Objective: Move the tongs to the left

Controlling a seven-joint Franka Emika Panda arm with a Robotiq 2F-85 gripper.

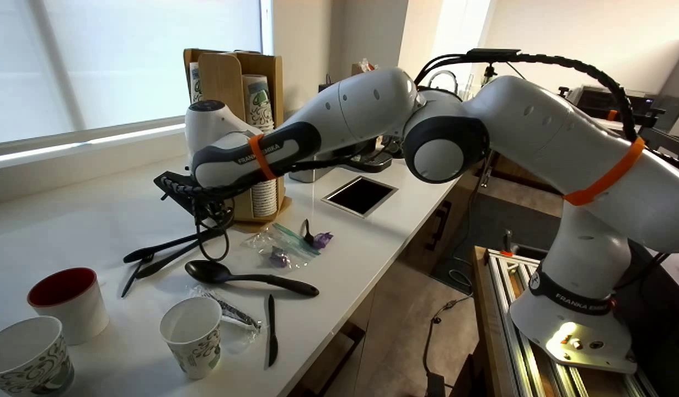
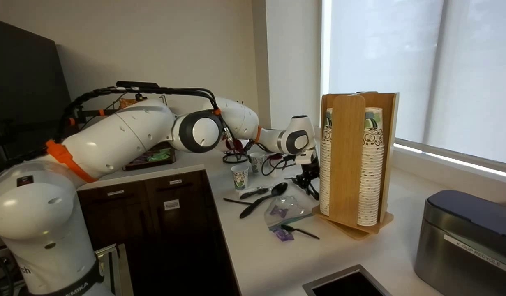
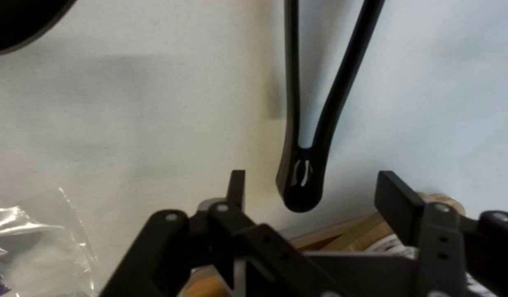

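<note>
As the white counter (image 1: 107, 220) ran under the Franka arm (image 1: 345, 107), the wooden cup organizer (image 2: 348, 160) stood close to the gripper (image 3: 311, 187), so clearance looked tight there. Jaws were spread wide, one each side of the joined end of the black tongs (image 3: 293, 123) in the wrist view, gaps both sides, nothing held. Tongs lay on the counter, V opening away from the gripper. My read: light, fairly stiff, smooth so maybe slippery, not fragile. Best hold seemed square across the solid joined end; the legs would likely have pinched or twisted. Wrist view cut off the free ends and most of the black spoon (image 3: 20, 22). Both exterior views lost the joined end. At the tips in an exterior view was a slim dark utensil (image 1: 131, 280): type unclear, under or merely against, couldn't tell.
</note>
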